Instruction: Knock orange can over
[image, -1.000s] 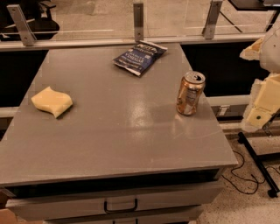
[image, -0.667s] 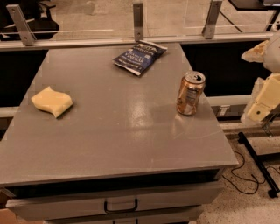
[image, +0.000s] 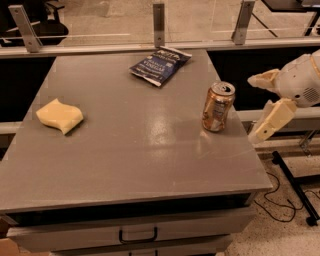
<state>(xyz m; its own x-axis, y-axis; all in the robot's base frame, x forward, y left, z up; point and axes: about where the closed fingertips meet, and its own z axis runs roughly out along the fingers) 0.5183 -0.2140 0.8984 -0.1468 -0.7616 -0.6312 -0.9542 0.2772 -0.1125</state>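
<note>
- Beyond the right edge of the tabletop (image: 135, 155), the end effector (image: 262, 103) hangs released and empty.
- The orange can (image: 218, 106) stands upright near that edge, untouched, so this looks like the approach step.
- Next, probably a leftward push high on the can.

Cream-white plastic jaws, spread apart, off table edge next to can; fingers (image: 272, 119) pale cream-yellow, housing behind them white with small dotted grille patch. Shiny copper-orange aluminium drink can (image: 218, 107), just beside jaws: silver top, pale label patches. Flat matte grey table (image: 125, 150): plain, pale glare streaks near can. Dark blue crinkled snack bag (image: 160, 65), farther from jaws, beyond can: white lettering. Pale yellow wavy sponge (image: 60, 115), farthest from jaws: plain.
</note>
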